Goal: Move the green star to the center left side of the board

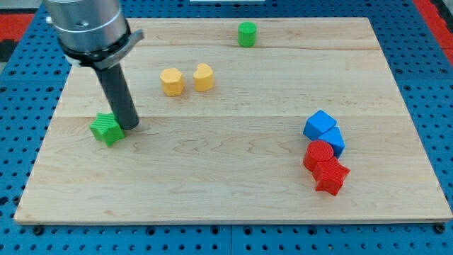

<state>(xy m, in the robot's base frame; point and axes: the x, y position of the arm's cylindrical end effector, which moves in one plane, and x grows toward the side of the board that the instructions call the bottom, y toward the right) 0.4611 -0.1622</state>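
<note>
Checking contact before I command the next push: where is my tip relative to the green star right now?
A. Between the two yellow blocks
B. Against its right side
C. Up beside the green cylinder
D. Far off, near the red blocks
B: my tip sits right at the view's right edge of the green star, on the board's left part, well away from the other blocks.

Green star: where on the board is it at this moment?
The green star lies at the board's centre left in the camera view, touching my tip on its right; the yellow blocks sit up-right of it.
</note>
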